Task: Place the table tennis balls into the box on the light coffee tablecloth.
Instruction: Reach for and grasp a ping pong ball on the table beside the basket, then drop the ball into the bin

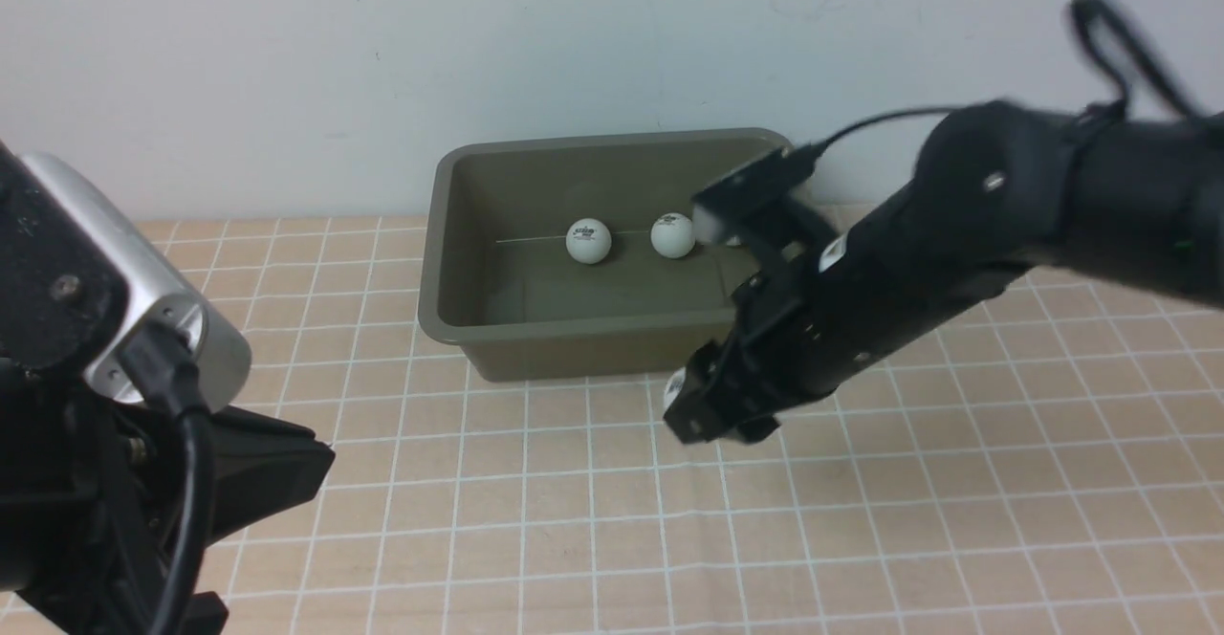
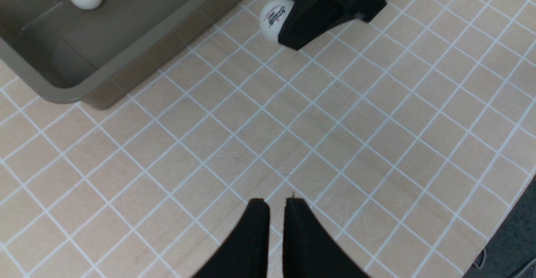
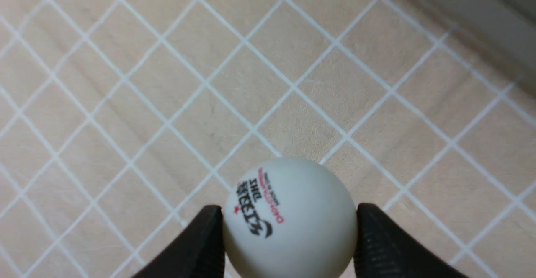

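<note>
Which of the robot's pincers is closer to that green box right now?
Right. The right pincer, gripping a ball, sits just in front of the box; the left pincer hangs farther away over the tablecloth.

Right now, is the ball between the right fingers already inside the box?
No, the ball is over the tablecloth, outside the box.

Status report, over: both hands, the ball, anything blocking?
Left hand shut, empty, over the tan grid tablecloth. Right hand clamped on a small white table tennis ball, just outside the olive-green plastic tub. Three white balls in tub. Nothing blocking.
</note>
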Controlling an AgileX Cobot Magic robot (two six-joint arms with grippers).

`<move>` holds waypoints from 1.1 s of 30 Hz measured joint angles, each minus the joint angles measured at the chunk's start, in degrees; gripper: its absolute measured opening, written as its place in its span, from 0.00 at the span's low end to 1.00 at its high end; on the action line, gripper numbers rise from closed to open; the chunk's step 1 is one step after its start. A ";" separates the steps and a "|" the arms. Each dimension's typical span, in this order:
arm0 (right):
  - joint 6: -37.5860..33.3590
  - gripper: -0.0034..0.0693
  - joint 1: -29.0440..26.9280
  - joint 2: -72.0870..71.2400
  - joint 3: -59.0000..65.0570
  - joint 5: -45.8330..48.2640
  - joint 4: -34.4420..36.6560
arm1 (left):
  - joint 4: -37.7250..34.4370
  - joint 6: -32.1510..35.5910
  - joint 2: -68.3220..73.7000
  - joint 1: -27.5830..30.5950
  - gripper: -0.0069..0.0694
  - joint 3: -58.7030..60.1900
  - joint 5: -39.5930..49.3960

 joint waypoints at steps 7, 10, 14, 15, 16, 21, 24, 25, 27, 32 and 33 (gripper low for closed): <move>1.31 0.54 -5.55 -1.13 -5.21 -6.26 -0.17 | 0.00 0.00 0.00 0.00 0.10 0.00 0.00; 1.62 0.54 -8.26 1.65 -8.22 -7.85 1.04 | 0.00 0.00 0.00 0.00 0.10 0.00 0.00; 0.57 0.54 -11.54 8.10 -14.38 -7.86 4.64 | 0.00 0.00 0.00 0.00 0.10 0.00 0.00; -1.43 0.54 -12.26 11.63 -17.58 -7.12 6.38 | 0.00 0.00 0.00 0.00 0.10 0.00 0.00; -2.20 0.54 -12.39 12.79 -18.57 -6.74 7.04 | 0.00 0.00 0.00 0.00 0.10 0.00 0.00; -7.30 0.54 -12.45 21.47 -24.98 -3.30 11.35 | 0.00 0.00 0.00 0.00 0.10 0.00 0.00; -7.61 0.57 -12.45 22.93 -25.59 -2.95 11.55 | 0.00 0.00 0.00 0.00 0.10 0.00 0.00; -8.00 0.62 -12.45 23.53 -25.78 -2.80 11.30 | 0.00 0.00 0.00 0.00 0.10 0.00 0.00; -8.54 0.67 -12.45 23.46 -26.19 -2.48 10.33 | 0.00 0.00 0.00 0.00 0.10 0.00 0.00; -5.36 0.72 -14.00 17.32 -28.76 -0.12 4.70 | 0.04 0.00 0.00 0.00 0.10 0.00 0.00; -3.52 0.72 -14.80 14.99 -29.46 0.88 3.22 | 0.04 0.00 0.00 0.00 0.10 0.00 0.00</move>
